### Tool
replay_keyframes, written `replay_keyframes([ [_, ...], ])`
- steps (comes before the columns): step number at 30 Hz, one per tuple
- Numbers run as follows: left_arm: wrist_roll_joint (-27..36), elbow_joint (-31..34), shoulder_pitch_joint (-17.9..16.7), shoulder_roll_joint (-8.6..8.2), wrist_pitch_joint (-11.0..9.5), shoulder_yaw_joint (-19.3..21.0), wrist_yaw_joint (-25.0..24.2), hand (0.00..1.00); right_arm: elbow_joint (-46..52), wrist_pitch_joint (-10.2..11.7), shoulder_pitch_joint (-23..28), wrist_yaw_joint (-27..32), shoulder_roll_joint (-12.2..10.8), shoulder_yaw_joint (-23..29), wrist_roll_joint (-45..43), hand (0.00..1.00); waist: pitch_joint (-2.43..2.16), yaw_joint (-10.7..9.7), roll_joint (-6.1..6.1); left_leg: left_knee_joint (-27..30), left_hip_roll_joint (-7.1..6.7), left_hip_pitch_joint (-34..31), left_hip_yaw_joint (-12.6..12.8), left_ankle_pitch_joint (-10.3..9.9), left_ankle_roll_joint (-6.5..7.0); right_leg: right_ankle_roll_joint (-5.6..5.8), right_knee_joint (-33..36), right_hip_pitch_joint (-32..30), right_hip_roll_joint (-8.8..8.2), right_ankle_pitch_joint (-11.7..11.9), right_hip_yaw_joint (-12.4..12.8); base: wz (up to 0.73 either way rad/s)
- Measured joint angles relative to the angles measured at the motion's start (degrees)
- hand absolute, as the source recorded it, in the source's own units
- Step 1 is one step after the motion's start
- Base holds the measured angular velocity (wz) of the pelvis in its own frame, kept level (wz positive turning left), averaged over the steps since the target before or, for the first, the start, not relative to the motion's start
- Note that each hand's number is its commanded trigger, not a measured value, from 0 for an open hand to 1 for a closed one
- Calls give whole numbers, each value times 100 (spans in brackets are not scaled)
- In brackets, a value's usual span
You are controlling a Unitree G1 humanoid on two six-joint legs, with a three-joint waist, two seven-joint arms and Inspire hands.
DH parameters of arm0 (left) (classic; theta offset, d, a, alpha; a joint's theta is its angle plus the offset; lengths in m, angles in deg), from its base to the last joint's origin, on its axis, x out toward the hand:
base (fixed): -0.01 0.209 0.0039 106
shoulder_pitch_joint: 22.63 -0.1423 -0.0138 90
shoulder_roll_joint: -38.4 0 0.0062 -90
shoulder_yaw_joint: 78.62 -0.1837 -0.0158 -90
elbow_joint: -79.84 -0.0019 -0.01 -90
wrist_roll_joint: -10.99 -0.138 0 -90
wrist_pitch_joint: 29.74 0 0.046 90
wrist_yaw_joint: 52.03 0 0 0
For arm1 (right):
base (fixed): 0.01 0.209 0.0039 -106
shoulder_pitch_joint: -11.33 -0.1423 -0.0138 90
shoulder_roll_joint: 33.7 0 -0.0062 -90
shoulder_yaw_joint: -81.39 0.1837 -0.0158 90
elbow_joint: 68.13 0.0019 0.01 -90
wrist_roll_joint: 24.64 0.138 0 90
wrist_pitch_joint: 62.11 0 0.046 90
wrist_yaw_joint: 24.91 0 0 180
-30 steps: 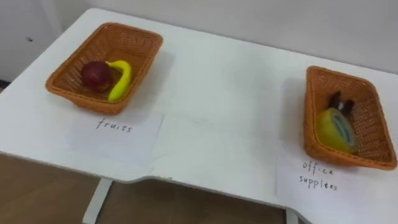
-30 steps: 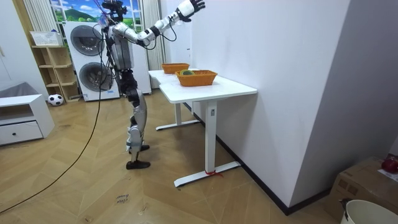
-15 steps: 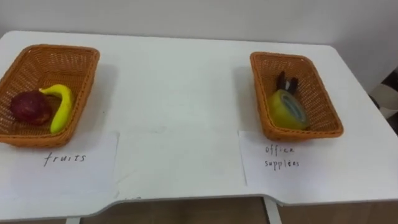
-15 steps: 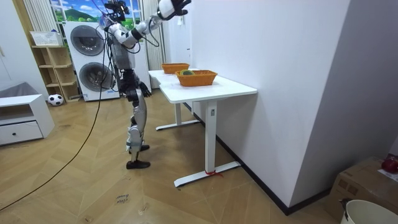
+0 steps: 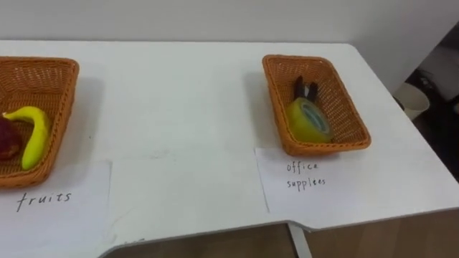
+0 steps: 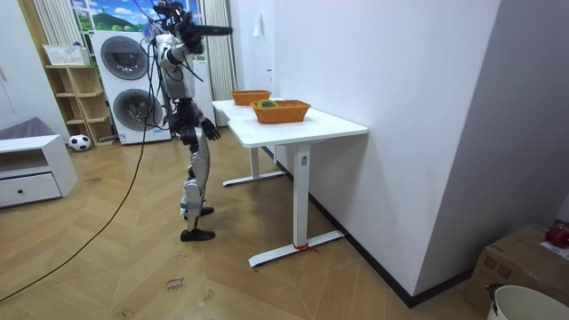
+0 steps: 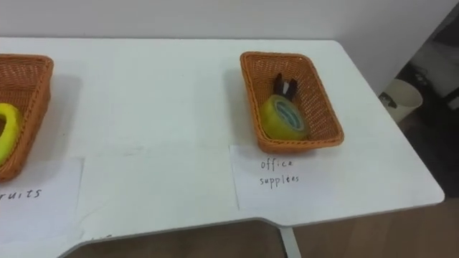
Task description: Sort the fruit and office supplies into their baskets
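Observation:
On the white table [image 5: 179, 100] stand two wicker baskets. The fruit basket [image 5: 66, 89] at the far left holds a banana [image 5: 32, 136] and a red apple [image 5: 6, 140], with a paper label "fruits" [image 5: 50, 208] in front. The office supplies basket [image 5: 341, 107] at the right holds a yellow tape roll [image 5: 307, 120] and a black clip [image 5: 306, 89]; its label [image 5: 308, 179] lies before it. In the room view I stand a step back from the table's end. One hand [image 6: 210, 130] hangs by my hip and one arm [image 6: 218, 29] stretches level at head height.
The table backs onto a white wall, and its front edge curves inward near the middle. A white bucket [image 5: 411, 99] stands on the floor past the table's right end. Washing machines [image 6: 124, 84] and a shelf [image 6: 76, 93] are behind me.
The eye view has swung to the right, which is the camera's own move. My raised arm has dropped from high above the table to head height. The baskets' contents have not moved.

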Motion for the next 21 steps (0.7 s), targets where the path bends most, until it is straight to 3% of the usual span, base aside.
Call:
replay_keyframes([
  [1, 63, -31, 6, -2, 0, 1, 1, 0, -74, 56, 44, 40, -60, 2, -23, 0, -1, 2, 11, -8, 0, 12, 9, 0, 0, 0, -3, 2, 1, 0, 7, -3],
  [4, 345, -104, 13, -90, 0, -6, 18, 0, -437, 249, 551, 133, -594, 85, 57, 0, 13, 0, 44, -36, 5, 4, 7, -4, -4, -1, -9, 5, 5, 0, -2, 0],
  [6, 493, -117, 6, -213, 0, -7, 35, 0, -515, 275, 1018, 103, -1080, 156, 353, 0, 24, 74, 51, -38, 7, -13, 6, -9, -2, -1, -10, -4, 5, 0, 3, 0],
  [7, 556, -150, 1, -287, -3, -4, 36, 0, -573, 310, 1205, 62, -1444, 191, 595, 0, 32, 88, 81, -28, 9, -13, 7, -15, -2, -1, -8, -2, 6, 0, 9, 0],
  [8, 616, -273, 22, -347, -3, -11, 35, 0, -695, 330, 1348, 18, -1791, 190, 728, 0, 14, 97, 182, -20, 7, -8, 9, -22, -1, -1, 2, -3, 6, 0, 22, -4],
  [9, 687, -331, 8, -371, -3, -25, 31, 0, -759, 339, 1441, -9, -1953, 187, 803, 0, 30, 88, 186, -15, 7, -6, 10, -25, 0, -1, 8, -4, 5, 0, 26, -3],
  [12, 986, -380, -119, -442, -105, 15, -63, 0, -1194, 336, 1763, -159, -2691, 181, 1451, 0, 39, 116, 368, -20, 3, 57, 30, -32, 1, -5, 34, 20, 1, -9, 81, -7],
  [17, 980, -464, -215, -513, -174, 127, -108, 0, -1940, 393, 1898, -532, -3063, -101, 1792, 0, 58, 130, 394, -24, -26, 101, 45, -32, 0, -1, 21, -4, -23, -116, 149, -3],
  [21, 987, -795, -220, -566, -187, 105, -174, 0, -2542, 423, 1943, -1134, -3414, -660, 1773, 0, 63, 265, 375, -13, -24, 110, 58, -49, -4, -4, 17, 9, -23, -123, 157, 1],
])
